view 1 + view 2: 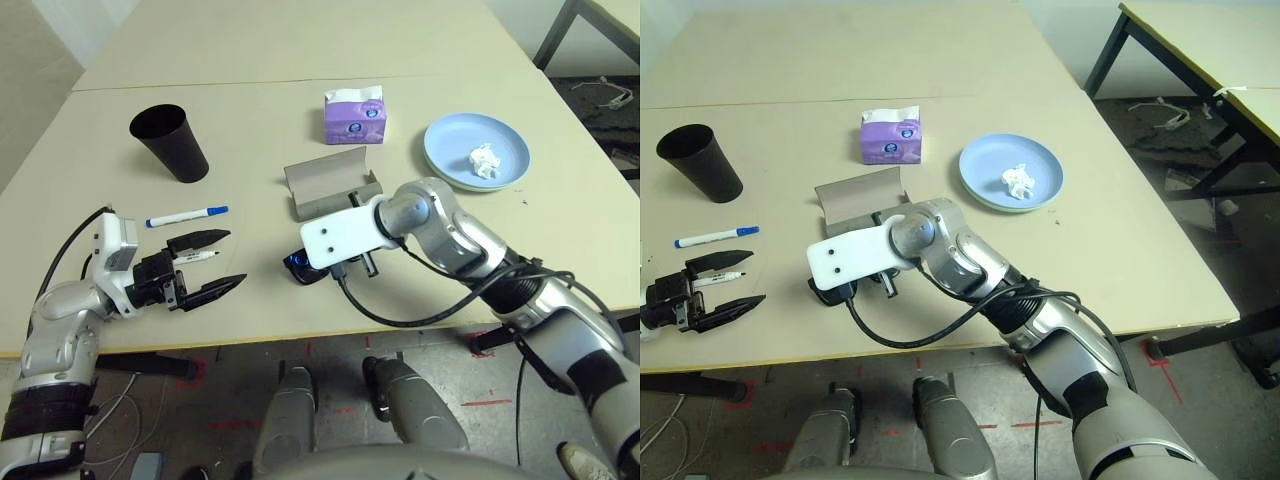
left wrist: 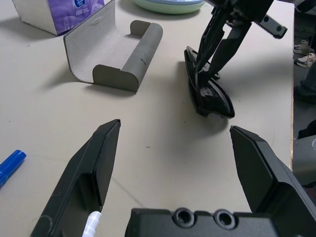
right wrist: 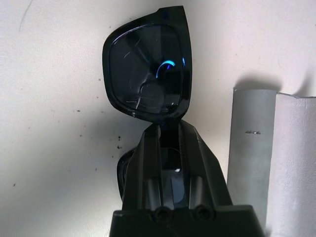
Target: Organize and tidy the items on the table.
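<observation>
Black plastic sunglasses [image 3: 148,79], frame centre on your pale worktop [image 1: 300,120]: right gripper [image 3: 168,143] fingers pinched on them; left gripper [image 2: 173,163] fingers spread wide, lower left.

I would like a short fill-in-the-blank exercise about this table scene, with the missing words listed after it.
1. The right gripper is shut on the black ____.
2. The white tissue wad lies on the ____ plate.
3. The grey glasses case lies ____, with nothing inside.
4. The left gripper is ____ and holds nothing.

Missing words: sunglasses; blue; open; open
</observation>
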